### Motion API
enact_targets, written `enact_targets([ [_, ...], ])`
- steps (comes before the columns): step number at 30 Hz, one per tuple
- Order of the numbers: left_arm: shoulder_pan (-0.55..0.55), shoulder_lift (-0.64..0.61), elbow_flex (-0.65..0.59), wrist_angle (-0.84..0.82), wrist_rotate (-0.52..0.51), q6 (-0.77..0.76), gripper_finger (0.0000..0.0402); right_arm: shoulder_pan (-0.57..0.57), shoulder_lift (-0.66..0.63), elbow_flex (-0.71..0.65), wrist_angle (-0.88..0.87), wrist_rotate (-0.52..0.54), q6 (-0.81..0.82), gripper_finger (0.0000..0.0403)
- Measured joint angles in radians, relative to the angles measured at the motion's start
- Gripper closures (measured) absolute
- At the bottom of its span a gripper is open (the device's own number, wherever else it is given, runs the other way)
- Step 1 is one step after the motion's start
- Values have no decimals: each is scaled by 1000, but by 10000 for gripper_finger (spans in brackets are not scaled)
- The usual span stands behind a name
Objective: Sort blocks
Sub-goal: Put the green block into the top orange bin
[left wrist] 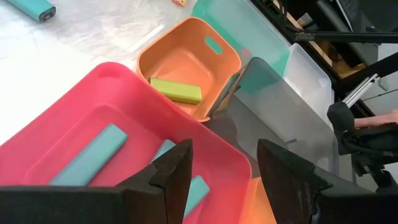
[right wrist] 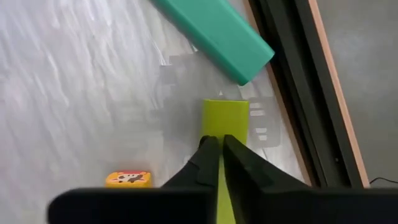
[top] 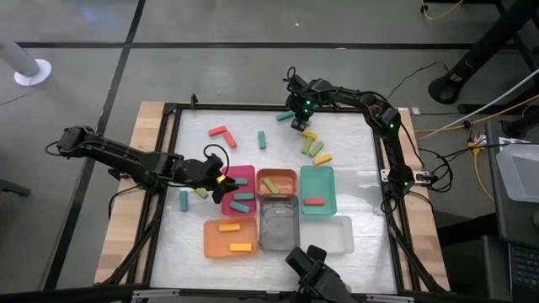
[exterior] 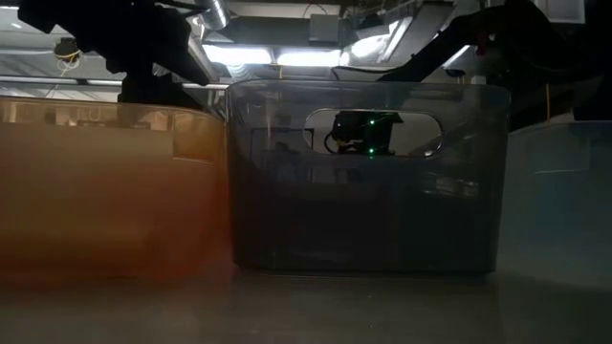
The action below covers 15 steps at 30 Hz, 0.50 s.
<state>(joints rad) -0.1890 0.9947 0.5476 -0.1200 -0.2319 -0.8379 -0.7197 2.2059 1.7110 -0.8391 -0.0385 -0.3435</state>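
Observation:
My left gripper (left wrist: pixel 224 177) is open and hovers over the pink tray (top: pixel 250 175), which has teal blocks (left wrist: pixel 90 155) lying in it. My right gripper (right wrist: pixel 219 155) is at the table's far side (top: pixel 301 118), shut just above a lime green block (right wrist: pixel 225 115). A teal block (right wrist: pixel 214 31) and a yellow block (right wrist: pixel 127 179) lie on the table beside it. More red (top: pixel 221 132), teal (top: pixel 262 139), lime (top: pixel 306 145) and yellow (top: pixel 322 157) blocks lie scattered flat on the table. My right gripper holds nothing between its two fingers (right wrist: pixel 205 162), coming from above. The lime green block lies under the fingertips on the table.
The trays stand in a cluster at the table's middle and near side: brown-orange (top: pixel 276 172) holding a lime block, teal (top: pixel 317 178) holding a red one, orange (top: pixel 215 240) holding two yellow ones, grey (top: pixel 279 225) and clear (top: pixel 337 237). A black frame (top: pixel 381 147) edges the table.

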Motion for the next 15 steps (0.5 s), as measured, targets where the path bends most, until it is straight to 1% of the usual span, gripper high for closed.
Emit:
enact_targets([
  [3, 0, 0, 0, 0, 0, 0, 233, 0, 1, 0, -2, -4, 0, 346],
  [8, 0, 0, 0, 0, 0, 0, 233, 1, 4, 19, -26, -3, 49, 281],
  [12, 0, 0, 0, 0, 0, 0, 233, 1, 11, 57, -70, 39, 55, 239],
  [15, 0, 0, 0, 0, 0, 8, 233, 0, 10, 67, -69, 72, 56, 220],
])
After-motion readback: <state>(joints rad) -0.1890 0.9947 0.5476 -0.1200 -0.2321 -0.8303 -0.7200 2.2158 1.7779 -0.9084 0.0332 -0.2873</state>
